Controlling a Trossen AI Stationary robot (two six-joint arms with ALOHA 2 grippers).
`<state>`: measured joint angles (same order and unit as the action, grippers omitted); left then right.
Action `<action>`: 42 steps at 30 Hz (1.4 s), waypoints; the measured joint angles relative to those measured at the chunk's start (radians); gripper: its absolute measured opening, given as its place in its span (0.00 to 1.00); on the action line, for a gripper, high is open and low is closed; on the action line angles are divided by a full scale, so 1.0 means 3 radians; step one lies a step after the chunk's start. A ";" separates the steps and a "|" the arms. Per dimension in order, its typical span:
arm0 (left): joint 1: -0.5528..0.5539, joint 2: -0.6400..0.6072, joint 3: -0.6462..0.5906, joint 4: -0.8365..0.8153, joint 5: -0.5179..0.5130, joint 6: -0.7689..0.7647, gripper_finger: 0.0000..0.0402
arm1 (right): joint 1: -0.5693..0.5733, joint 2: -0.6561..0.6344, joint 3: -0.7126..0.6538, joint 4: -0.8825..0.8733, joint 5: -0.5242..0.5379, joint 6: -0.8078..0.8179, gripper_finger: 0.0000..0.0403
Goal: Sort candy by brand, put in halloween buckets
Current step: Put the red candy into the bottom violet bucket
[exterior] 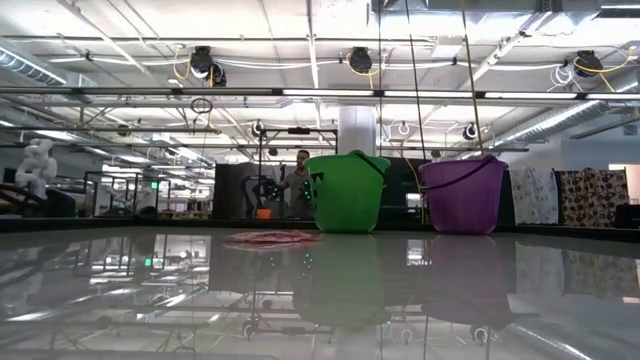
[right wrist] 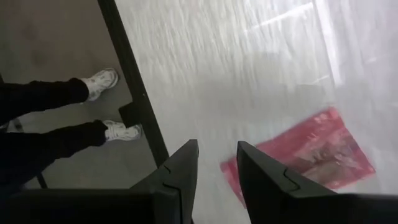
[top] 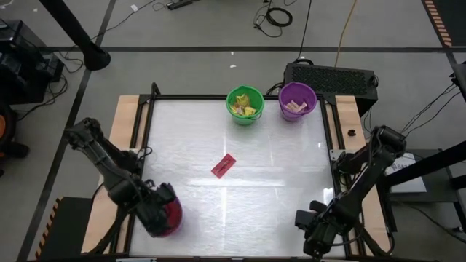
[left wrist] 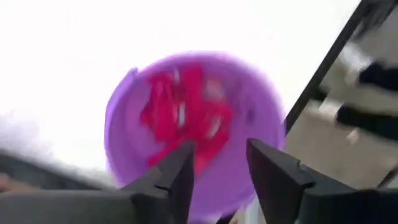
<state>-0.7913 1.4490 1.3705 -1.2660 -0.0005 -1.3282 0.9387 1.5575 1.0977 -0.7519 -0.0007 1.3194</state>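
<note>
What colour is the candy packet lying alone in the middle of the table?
Red: the candy packet shows best in the high view.

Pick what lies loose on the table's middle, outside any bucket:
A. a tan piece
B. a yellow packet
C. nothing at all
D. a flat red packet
D: a single flat red packet lies on the white table, apart from the green bucket and the purple bucket at the far edge.

This was a large industrial robotics lab. Exposed ceiling trusses [exterior: 300, 95] carried strip lights and coiled cables [exterior: 205, 65], loose cords [top: 277, 16] trailed over the taped concrete floor [top: 218, 29], and a framed white tabletop [top: 240, 196] stood among other rigs and curtained bays [exterior: 590, 195].
</note>
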 joint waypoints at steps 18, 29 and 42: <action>0.0901 0.1160 0.0005 0.4491 -0.1765 0.3191 0.43 | 0.0457 -0.0049 0.0000 -0.0495 0.0240 0.0941 0.26; 0.1354 0.2955 0.1689 0.4646 -0.0789 0.3771 0.43 | 0.0627 -0.0046 0.0000 -0.0453 0.0260 0.1407 0.26; 0.1561 0.4014 0.3295 0.4091 -0.0604 0.3835 0.43 | 0.0937 -0.0044 0.0000 -0.0352 0.0260 0.1879 0.26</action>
<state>-0.3230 2.6532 2.3591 -0.0387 -0.1817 -0.1776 1.2200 1.5444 1.0977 -0.8575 0.0774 1.8832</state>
